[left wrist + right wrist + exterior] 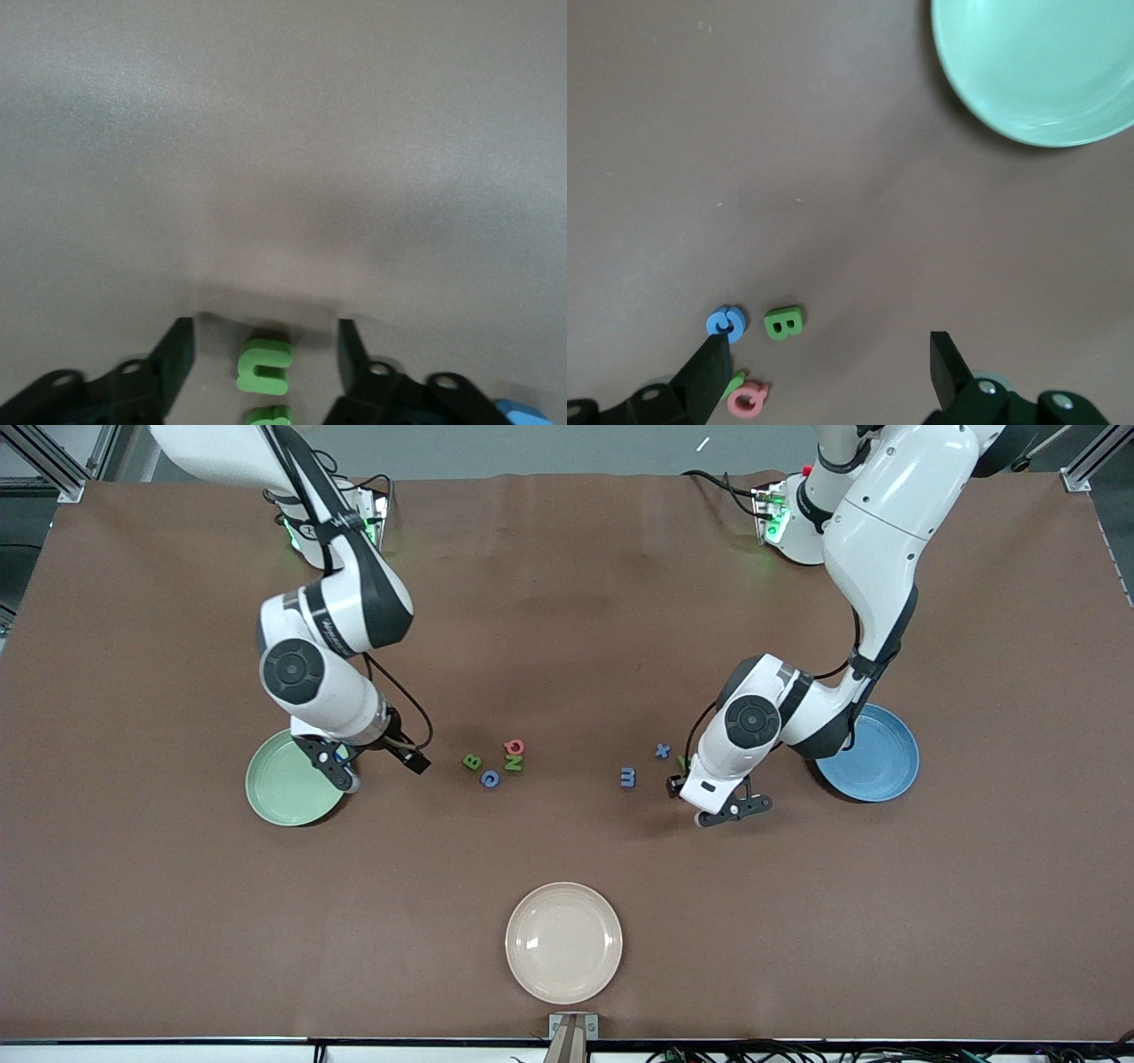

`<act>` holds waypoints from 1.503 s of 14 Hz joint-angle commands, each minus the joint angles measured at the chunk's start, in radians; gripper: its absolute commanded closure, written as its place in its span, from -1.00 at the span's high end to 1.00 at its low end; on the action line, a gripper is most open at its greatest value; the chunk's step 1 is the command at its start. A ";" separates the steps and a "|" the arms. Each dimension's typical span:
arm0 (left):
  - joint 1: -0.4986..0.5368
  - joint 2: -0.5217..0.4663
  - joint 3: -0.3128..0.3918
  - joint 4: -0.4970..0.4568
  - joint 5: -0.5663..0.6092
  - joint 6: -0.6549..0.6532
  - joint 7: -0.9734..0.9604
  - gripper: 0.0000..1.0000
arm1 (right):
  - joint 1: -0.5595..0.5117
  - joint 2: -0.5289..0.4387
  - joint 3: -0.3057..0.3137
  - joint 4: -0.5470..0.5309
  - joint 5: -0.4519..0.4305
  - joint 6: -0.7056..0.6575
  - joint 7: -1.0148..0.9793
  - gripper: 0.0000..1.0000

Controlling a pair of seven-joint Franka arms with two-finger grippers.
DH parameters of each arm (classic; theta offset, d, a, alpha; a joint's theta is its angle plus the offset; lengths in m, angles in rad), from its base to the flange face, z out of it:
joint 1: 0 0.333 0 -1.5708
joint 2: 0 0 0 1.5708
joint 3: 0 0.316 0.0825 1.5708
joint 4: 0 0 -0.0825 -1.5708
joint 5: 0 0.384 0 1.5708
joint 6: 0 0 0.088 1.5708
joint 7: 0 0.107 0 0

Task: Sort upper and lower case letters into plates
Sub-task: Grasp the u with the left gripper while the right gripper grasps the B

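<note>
Cream plate (pixel 563 942) sits empty, like mint plate (pixel 288 779) and blue plate (pixel 873 755); nothing is sorted. B (pixel 472 761), C (pixel 490 779), N (pixel 513 763), Q (pixel 514 747), m (pixel 627 777), x (pixel 663 751) lie mid-table. Left gripper (pixel 264 354) straddles a green letter (pixel 264 366), jaws spread; right gripper (pixel 824 363), spread, hovers beside the mint plate

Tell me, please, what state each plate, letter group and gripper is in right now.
mint green plate: empty.
sky blue plate: empty.
cream plate: empty.
capitals B, C, N, Q: clustered on the table.
blue m: on the table.
left gripper: open around a green letter.
right gripper: open.
</note>
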 commanded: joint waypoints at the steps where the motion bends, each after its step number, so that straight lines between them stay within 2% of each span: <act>1: -0.010 0.003 0.000 -0.014 0.032 0.014 -0.031 0.20 | 0.038 0.059 -0.010 -0.007 -0.003 0.099 0.005 0.96; 4: -0.010 0.001 0.000 -0.023 0.032 0.014 -0.031 0.01 | 0.061 0.105 -0.010 -0.004 -0.008 0.121 -0.103 0.95; 8: -0.010 -0.005 0.000 -0.033 0.034 0.012 -0.030 -0.37 | 0.108 0.147 -0.011 0.000 -0.006 0.139 -0.105 0.89; 11: -0.005 -0.008 0.000 -0.035 0.034 0.008 -0.030 -0.59 | 0.147 0.187 -0.011 0.002 -0.005 0.189 -0.095 0.71; 14: 0.015 -0.046 0.000 -0.032 0.034 -0.030 -0.019 -0.70 | 0.161 0.208 -0.011 0.002 -0.006 0.225 -0.093 0.66; 18: 0.114 -0.172 -0.024 -0.036 0.022 -0.201 0.120 -0.73 | 0.161 0.231 -0.013 0.002 -0.006 0.256 -0.093 0.66; 21: 0.243 -0.261 -0.093 -0.127 0.023 -0.221 0.235 -0.73 | 0.156 0.231 -0.016 0.002 -0.008 0.253 -0.093 0.57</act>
